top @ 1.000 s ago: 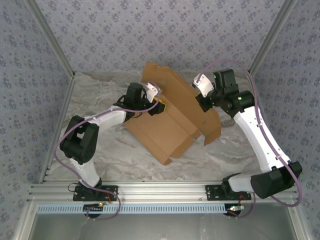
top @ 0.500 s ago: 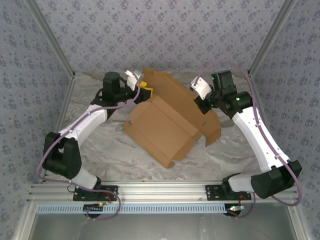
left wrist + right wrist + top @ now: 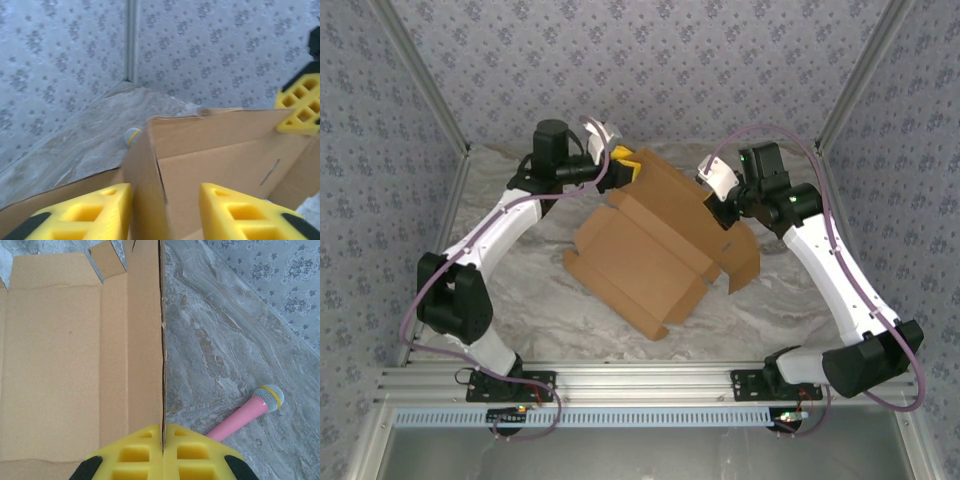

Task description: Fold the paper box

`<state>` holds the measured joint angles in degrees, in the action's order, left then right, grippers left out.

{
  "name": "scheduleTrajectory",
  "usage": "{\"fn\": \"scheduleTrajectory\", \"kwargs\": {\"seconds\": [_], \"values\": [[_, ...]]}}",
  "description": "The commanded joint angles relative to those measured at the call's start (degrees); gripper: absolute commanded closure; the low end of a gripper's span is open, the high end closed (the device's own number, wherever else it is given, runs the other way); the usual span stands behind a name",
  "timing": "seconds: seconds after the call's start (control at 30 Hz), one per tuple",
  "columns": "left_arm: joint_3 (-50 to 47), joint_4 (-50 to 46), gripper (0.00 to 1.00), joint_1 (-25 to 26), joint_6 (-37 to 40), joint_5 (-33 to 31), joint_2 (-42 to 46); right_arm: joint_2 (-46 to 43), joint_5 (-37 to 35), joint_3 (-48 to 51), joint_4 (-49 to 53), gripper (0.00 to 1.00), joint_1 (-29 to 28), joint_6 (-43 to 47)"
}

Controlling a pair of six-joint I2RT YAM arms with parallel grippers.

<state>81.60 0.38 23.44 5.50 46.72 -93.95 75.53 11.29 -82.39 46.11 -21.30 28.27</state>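
Note:
The paper box (image 3: 650,250) is brown cardboard, partly folded, lying mid-table with walls raised at its far side. My left gripper (image 3: 623,163) is at the box's far left corner. In the left wrist view it (image 3: 165,200) stands open astride an upright cardboard wall (image 3: 145,185); the wall lies against the left finger (image 3: 75,215), with a gap to the right finger (image 3: 245,215). My right gripper (image 3: 718,208) is shut on the box's right wall; in the right wrist view its yellow fingers (image 3: 135,455) pinch the cardboard edge (image 3: 162,340).
A pink stick with a grey, yellow-ringed head (image 3: 245,415) lies on the marbled table (image 3: 520,300) just right of the pinched wall. Patterned walls enclose the table on three sides. An aluminium rail (image 3: 640,380) runs along the near edge.
My left arm has swung from the box's left middle to its far left corner, where it straddles a raised wall. The box shifted slightly. The right gripper kept its pinch.

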Motion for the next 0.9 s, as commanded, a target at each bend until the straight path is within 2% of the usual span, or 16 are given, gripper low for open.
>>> {"fn": "scheduleTrajectory", "kwargs": {"seconds": [0.0,0.23,0.43,0.63,0.87], "values": [[1.4,-2.3,0.63,1.8,2.9,4.7,-0.2,0.5,-0.5,-2.0,-0.1,1.00,-0.3,-1.8],[3.0,-3.2,0.62,4.3,3.4,4.1,-2.0,1.0,1.3,-2.0,-1.1,1.00,-1.1,-2.7],[1.4,-5.6,0.57,3.9,4.7,-0.6,-0.2,0.5,-3.9,-1.1,-0.2,1.00,-1.3,0.1],[-7.0,-1.3,0.50,1.2,0.3,-6.6,4.9,1.0,-9.1,0.0,-0.2,1.00,-1.3,5.0],[-14.0,2.1,0.48,-4.7,-3.4,-14.7,9.3,1.1,-9.7,2.8,-3.0,1.00,-1.0,11.9]]}}
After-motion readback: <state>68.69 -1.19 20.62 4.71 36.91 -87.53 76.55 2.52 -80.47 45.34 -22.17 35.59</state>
